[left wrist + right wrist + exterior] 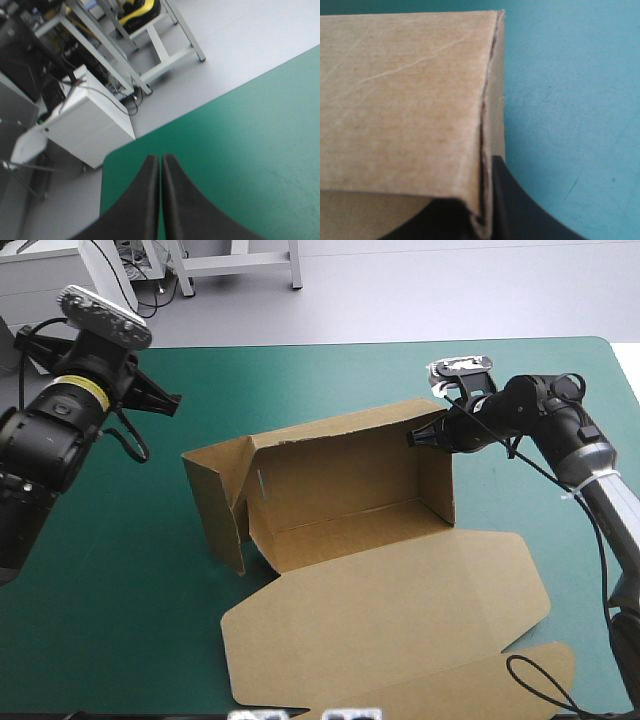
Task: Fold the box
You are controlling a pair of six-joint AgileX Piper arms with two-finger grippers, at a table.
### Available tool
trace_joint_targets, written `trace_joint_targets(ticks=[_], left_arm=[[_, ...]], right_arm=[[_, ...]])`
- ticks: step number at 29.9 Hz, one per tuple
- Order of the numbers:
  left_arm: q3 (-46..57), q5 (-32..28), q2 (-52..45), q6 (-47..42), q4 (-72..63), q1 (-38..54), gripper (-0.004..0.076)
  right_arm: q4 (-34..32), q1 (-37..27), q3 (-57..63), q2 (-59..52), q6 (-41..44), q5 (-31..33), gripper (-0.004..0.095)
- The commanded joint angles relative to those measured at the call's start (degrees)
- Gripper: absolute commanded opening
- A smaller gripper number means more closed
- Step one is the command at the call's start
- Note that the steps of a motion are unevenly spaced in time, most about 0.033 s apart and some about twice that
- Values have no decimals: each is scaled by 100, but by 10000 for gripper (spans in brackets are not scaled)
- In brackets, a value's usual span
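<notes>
**Right gripper (418, 437) pinches the box (350, 485) at 2 o'clock.**
Its wrist view alone shows board clamped; left gripper (160, 165), raised at 10 o'clock, fingers (142, 205) pressed together.

Right pincer (485, 167) half behind the box (405, 100) wall

The high camera looked forward and down over the whole teal-green table (110, 600). The left wrist camera faced a table corner, well ahead of the left gripper (160, 162). The right wrist camera sat close against the box (405, 100) wall held between the jaws of the right gripper (485, 200). The high view shared that wall.
</notes>
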Motion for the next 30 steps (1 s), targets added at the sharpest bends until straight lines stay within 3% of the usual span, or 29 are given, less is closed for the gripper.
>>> trace_joint_targets(ticks=[1,6,11,17,23,30], left_arm=[[-181,-313,-150,594,-1281,991,-1],[-125,-34,-136,1721,-3765,2381,-1],[245,223,-98,1789,-4461,3053,-1],[729,309,-88,1901,-4523,3091,-1],[891,503,-83,2010,-4663,3091,-1],[891,526,-25,2024,-4653,3091,-1]], right_arm=[[-114,198,-536,-228,662,285,1],[-553,343,-973,-85,1259,1124,1],[-634,343,-1105,182,1399,1599,1],[-629,343,-1105,684,1400,1561,1],[-743,343,-1105,1036,1187,765,14],[-1495,343,-1134,1162,1436,664,329]])
